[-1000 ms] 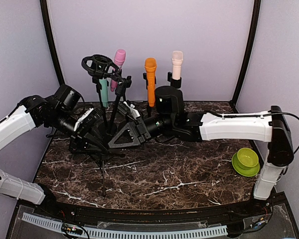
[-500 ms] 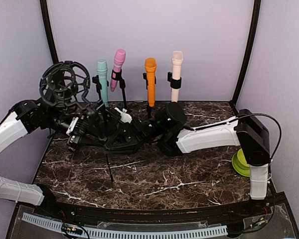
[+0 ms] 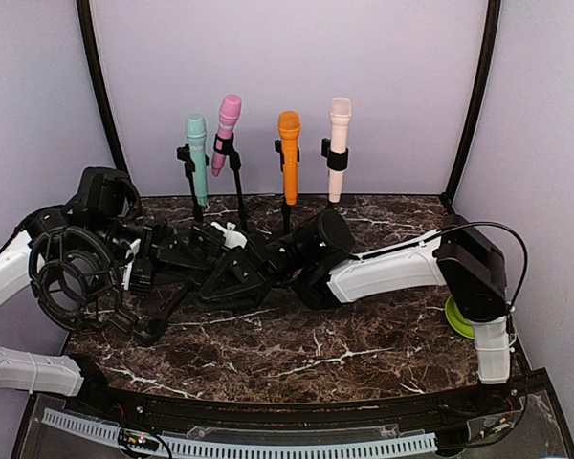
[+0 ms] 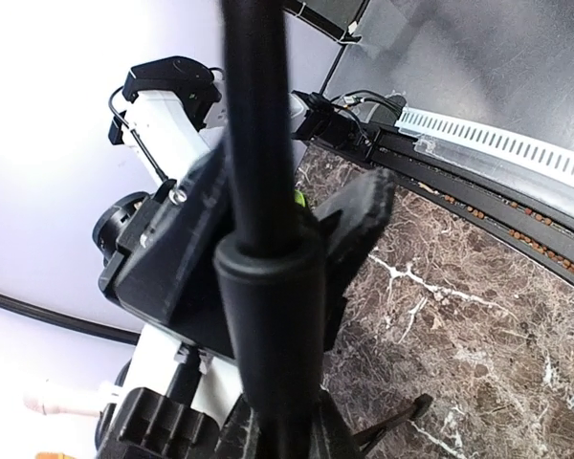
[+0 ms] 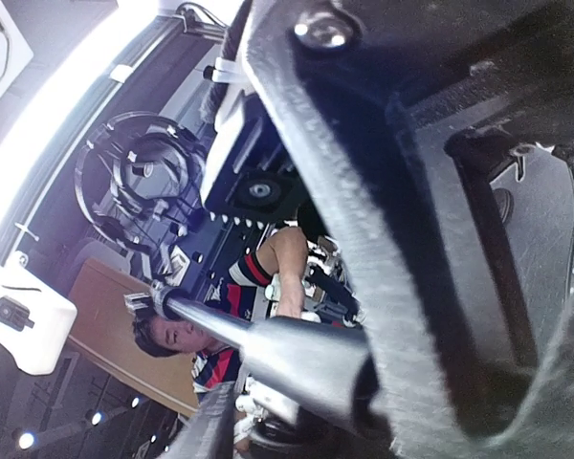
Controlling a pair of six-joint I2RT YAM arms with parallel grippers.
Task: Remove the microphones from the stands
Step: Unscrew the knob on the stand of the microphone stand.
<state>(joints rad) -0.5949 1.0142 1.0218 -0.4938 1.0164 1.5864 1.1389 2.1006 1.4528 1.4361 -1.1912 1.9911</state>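
Four microphones stand in clips along the back: teal (image 3: 196, 153), pink (image 3: 226, 129), orange (image 3: 289, 153) and cream (image 3: 339, 143). A separate black stand is held tipped over to the left, its empty round cage mount (image 3: 74, 277) well above the table at the left edge and its legs (image 3: 163, 311) near the tabletop. My left gripper (image 3: 167, 260) (image 4: 273, 430) is shut on this stand's black pole (image 4: 260, 239). My right gripper (image 3: 210, 277) (image 5: 297, 382) sits around the same pole (image 5: 306, 359), which rests against one finger (image 5: 411, 287) with a narrow gap to the other.
A green bowl (image 3: 471, 311) sits at the right edge, partly behind the right arm's elbow (image 3: 469, 268). The right forearm (image 3: 383, 273) stretches low across the middle of the marble table (image 3: 344, 339). Purple walls close in the back and sides.
The black stand has swung from upright down to the left, its cage swinging toward the top camera, still well above the table. Both grippers turned, staying at about the same height. The right jaws have eased slightly.
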